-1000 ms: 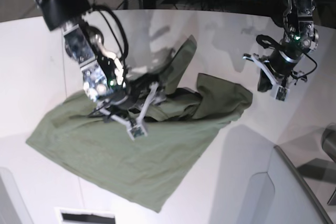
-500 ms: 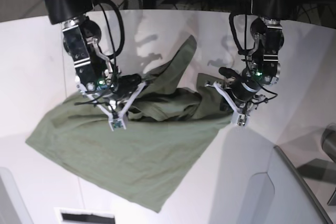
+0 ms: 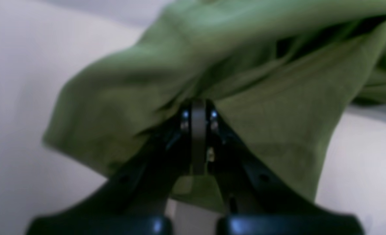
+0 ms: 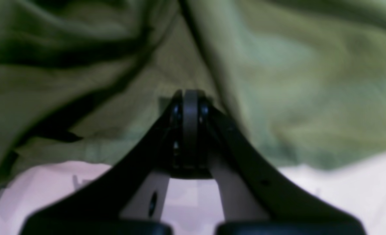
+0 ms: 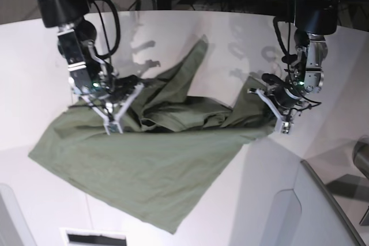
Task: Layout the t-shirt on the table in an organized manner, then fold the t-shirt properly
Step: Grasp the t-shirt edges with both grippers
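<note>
T-shirt: the plain olive-green cotton t-shirt (image 5: pixel 144 154) lies crumpled on the large white smooth table (image 5: pixel 242 200); its wide lower half is spread flat toward the near edge, its upper half bunched in folds.
Left gripper: the left gripper (image 3: pixel 197 114), at the shirt's edge on the base view's right, has its jaws shut and empty, pressing on the green cloth.
Right gripper: the right gripper (image 4: pixel 189 98), on the shirt's opposite side, is pinched tight on bunched fabric.

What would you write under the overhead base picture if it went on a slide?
Two robot arms: the right gripper pinches the crumpled green t-shirt and the left gripper, shut and empty, presses on it on the white table.
</note>
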Controlling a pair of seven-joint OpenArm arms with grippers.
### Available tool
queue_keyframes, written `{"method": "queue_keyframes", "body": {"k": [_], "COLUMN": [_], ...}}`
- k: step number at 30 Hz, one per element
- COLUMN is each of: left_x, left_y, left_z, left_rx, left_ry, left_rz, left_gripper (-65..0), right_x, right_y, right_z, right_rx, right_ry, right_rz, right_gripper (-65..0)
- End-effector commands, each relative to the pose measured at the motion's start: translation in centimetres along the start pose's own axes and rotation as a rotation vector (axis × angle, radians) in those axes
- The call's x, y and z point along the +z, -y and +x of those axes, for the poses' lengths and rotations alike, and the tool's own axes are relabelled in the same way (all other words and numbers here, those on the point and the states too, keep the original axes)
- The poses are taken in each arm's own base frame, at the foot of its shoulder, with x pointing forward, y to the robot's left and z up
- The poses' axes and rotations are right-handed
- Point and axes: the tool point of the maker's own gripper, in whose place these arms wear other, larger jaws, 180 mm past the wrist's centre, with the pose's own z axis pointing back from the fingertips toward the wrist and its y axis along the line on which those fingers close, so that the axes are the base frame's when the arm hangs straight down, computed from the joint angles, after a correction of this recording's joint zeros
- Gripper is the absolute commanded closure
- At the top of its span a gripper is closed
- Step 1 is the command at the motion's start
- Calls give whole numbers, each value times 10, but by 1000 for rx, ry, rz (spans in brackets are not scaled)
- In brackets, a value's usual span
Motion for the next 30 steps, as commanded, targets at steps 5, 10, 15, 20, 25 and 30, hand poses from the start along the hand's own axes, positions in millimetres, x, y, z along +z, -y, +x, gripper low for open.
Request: {"method": "queue_keyframes", "body": {"k": [5,10,15,20,25,30], "left_x": [8,11,18,26,35,61], "left_y": [-29,-26,-35,-53,-47,-20], "left_z": [2,-11,-12,-13,0,39], "left_rx": [-35,-35,-58,-88,-108,-198], "left_ry": [-3,-26,-25,-33,13,110], "left_rz": [52,46,60,86,77,39], "left_gripper": [0,0,0,0,0,0], "right_x": [24,34,44,61,86,110], "right_y": [68,89,119,158,147,102], "right_z": [-26,-32,-23,-1,31,58], "right_rx": [-97,-91,-71,-114,-79,-65], "right_ry": [-117,-153,-138,-126,-50,47], "right_rz": [-144,-184,-240,-310,-303,-228], "right_gripper": [0,0,0,0,0,0]}}
